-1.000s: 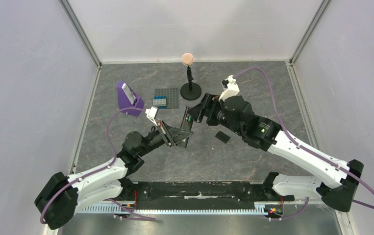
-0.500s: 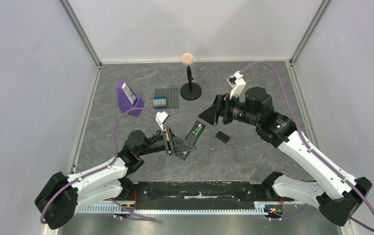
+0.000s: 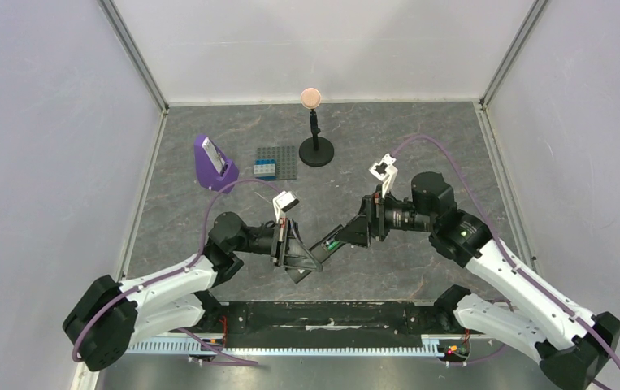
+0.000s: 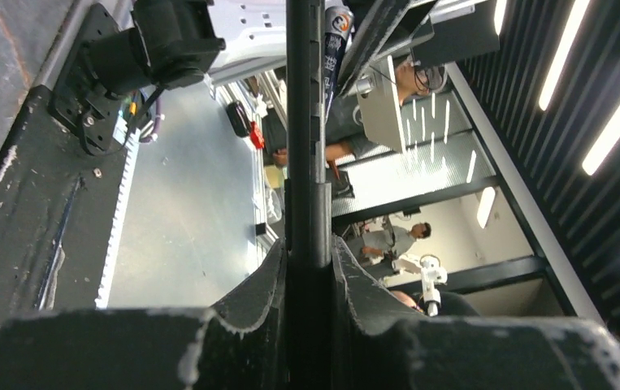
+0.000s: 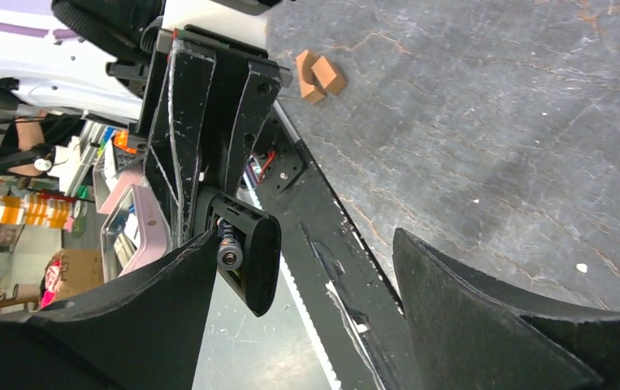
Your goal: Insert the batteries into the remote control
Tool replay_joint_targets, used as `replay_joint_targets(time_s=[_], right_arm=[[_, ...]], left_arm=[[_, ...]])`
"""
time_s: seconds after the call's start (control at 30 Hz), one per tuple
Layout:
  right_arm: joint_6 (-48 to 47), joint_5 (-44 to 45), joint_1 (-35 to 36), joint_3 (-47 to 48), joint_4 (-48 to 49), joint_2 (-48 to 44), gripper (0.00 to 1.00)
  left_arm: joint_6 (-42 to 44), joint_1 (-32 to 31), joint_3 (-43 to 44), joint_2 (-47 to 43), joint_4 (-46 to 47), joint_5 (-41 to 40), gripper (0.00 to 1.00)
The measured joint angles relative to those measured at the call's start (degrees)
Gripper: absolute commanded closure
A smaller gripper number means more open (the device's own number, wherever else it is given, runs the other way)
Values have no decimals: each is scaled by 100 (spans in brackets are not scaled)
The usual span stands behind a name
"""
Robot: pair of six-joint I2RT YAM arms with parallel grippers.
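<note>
My left gripper [image 3: 299, 257] is shut on the black remote control [image 3: 325, 245] and holds it off the table, tilted up to the right. In the left wrist view the remote [image 4: 306, 122] runs edge-on up from the shut jaws of the left gripper [image 4: 308, 253], with a dark battery [image 4: 337, 28] beside its top. A green battery [image 3: 333, 240] shows in the recess. My right gripper [image 3: 353, 233] is open at the remote's far end. In the right wrist view that end [image 5: 256, 248], with a battery tip [image 5: 227, 254], sits just inside one finger of the right gripper [image 5: 302, 244].
A purple stand [image 3: 211, 163], a grey studded baseplate [image 3: 283, 161] and a black post with a peach ball [image 3: 312, 98] stand at the back. Orange-tan blocks [image 5: 319, 73] lie on the table. The black base rail [image 3: 331, 313] runs along the near edge.
My left gripper has carried the remote toward the near edge and tilted it. My right gripper pulled back to the right, then came down to the remote's far end.
</note>
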Motion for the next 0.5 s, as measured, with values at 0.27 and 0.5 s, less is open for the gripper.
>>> replay_joint_targets(time_s=[0.27, 0.5], right_arm=[[807, -297, 0, -636, 896, -396, 21], [1270, -221, -2, -752, 1235, -407, 32]], left_arm=[[17, 0, 232, -83, -356, 411, 98], [37, 0, 247, -83, -511, 627, 98]])
